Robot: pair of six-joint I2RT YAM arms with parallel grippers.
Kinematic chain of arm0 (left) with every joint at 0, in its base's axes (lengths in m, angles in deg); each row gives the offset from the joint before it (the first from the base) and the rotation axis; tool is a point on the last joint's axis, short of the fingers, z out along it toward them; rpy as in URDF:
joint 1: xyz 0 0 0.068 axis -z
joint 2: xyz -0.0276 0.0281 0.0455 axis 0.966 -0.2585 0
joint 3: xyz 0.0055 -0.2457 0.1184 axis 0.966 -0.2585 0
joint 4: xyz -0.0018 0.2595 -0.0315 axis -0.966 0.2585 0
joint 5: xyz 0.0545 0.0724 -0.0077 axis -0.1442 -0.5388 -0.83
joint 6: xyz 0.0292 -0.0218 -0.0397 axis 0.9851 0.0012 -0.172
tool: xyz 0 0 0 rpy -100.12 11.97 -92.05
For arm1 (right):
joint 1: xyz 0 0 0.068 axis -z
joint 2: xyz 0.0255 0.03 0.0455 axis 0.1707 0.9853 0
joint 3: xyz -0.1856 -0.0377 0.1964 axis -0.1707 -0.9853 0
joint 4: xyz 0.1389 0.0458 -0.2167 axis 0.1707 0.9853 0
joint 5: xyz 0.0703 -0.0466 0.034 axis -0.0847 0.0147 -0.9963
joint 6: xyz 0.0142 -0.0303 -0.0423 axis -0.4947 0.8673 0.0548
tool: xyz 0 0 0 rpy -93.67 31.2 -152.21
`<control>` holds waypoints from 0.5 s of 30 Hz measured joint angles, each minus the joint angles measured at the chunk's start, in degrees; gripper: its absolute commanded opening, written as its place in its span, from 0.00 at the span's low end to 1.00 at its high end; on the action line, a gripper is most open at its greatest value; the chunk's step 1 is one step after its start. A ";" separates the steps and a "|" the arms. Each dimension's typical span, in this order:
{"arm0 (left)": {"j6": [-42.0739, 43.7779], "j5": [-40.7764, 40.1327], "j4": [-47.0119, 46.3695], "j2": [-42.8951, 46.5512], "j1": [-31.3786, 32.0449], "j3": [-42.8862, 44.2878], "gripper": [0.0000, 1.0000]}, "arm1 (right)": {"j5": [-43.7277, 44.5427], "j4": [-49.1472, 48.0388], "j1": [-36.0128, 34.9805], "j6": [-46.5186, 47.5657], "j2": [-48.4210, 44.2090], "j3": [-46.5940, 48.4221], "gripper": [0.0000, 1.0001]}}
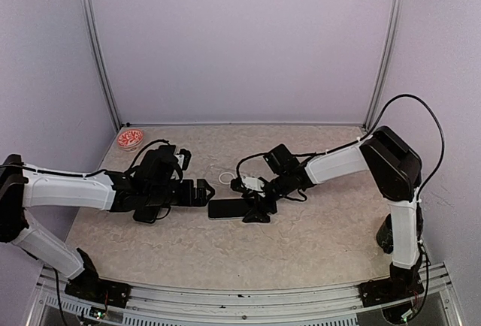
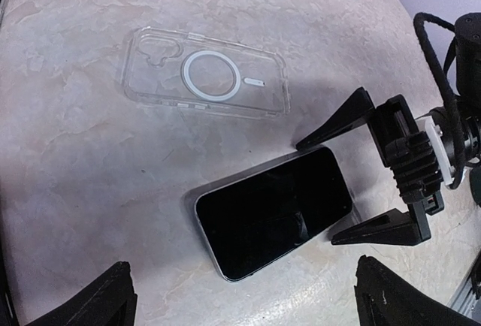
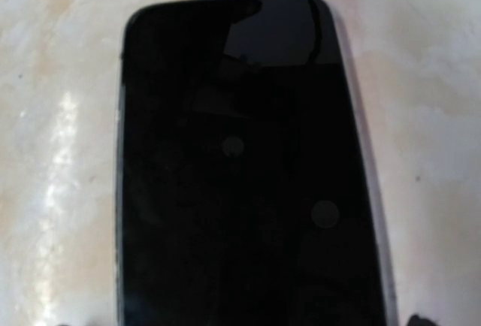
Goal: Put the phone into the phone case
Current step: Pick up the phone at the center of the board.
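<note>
The phone [image 1: 229, 208] lies flat on the table with its black screen up, and it fills most of the right wrist view [image 3: 240, 176]. The clear phone case [image 2: 207, 74], with a white ring in its back, lies empty just beyond the phone [image 2: 274, 212]; its ring shows in the top view [image 1: 225, 178]. My right gripper [image 1: 255, 210] is low at the phone's right end and open. Its black fingers [image 2: 342, 123] straddle that end without gripping it. My left gripper [image 1: 201, 191] hovers open off the phone's left end, with its fingertips [image 2: 98, 300] at the bottom corners of its own view.
A small red and white dish [image 1: 130, 139] sits at the back left corner of the table. A black cable [image 2: 432, 55] loops off the right wrist, close to the phone. Walls and metal posts [image 1: 98, 55] enclose the table's far side.
</note>
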 measured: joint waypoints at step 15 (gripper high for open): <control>-0.39 -0.44 -0.50 0.02 0.42 -0.92 0.99 | -1.07 -1.49 0.00 -1.14 1.40 0.92 0.63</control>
